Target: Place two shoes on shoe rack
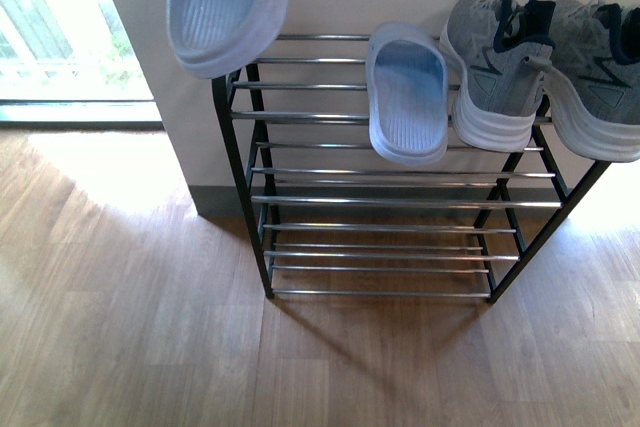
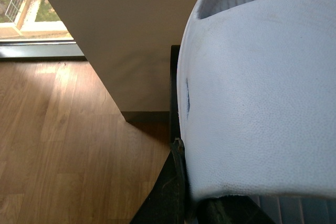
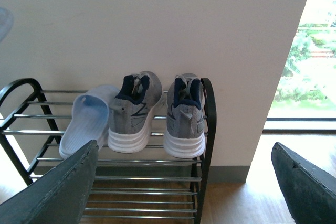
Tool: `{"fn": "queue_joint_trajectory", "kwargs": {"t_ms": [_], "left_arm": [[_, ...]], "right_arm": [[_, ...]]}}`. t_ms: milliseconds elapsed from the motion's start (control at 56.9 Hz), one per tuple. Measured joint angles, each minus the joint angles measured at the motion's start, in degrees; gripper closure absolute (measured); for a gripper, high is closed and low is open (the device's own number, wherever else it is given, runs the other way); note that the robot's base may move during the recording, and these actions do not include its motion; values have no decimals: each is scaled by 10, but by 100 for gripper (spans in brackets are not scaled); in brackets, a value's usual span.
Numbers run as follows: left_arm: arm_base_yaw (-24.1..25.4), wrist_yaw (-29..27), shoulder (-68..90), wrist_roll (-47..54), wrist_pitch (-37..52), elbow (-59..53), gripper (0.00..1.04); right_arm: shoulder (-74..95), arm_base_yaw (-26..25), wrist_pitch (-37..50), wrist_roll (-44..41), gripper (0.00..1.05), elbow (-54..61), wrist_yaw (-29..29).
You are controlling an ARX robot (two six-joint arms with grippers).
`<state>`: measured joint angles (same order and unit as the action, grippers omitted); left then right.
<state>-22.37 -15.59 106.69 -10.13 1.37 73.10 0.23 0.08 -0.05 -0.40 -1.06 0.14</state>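
The second pale blue slide (image 1: pixel 228 7) hangs at the upper left of the front view, above the left end of the shoe rack (image 1: pixel 400 202). Its mate (image 1: pixel 407 92) already lies on the top rods, just beside the two grey sneakers (image 1: pixel 545 67) at the upper right. In the left wrist view the strap fills the right side, and the left end effector's jaws are closed on it. The right end effector (image 3: pixel 184 182) stands apart, empty. The slide looks light, soft and bendy; its strap seems the best hold.
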Motion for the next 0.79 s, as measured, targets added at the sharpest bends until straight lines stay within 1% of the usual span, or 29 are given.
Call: {"fn": "queue_joint_trajectory", "kwargs": {"t_ms": [141, 229, 457, 703, 791], "left_arm": [[-3, 7, 82, 0, 16, 42, 103], [-5, 24, 130, -6, 15, 69, 103], [-11, 4, 243, 13, -2, 158, 103], [-12, -6, 285, 44, -32, 255, 103], [-13, -13, 295, 50, -40, 267, 103]], "right_arm": [[0, 0, 0, 0, 9, 0, 0], [0, 0, 0, 0, 9, 0, 0], [0, 0, 0, 0, 9, 0, 0], [0, 0, 0, 0, 9, 0, 0], [0, 0, 0, 0, 9, 0, 0]]}}
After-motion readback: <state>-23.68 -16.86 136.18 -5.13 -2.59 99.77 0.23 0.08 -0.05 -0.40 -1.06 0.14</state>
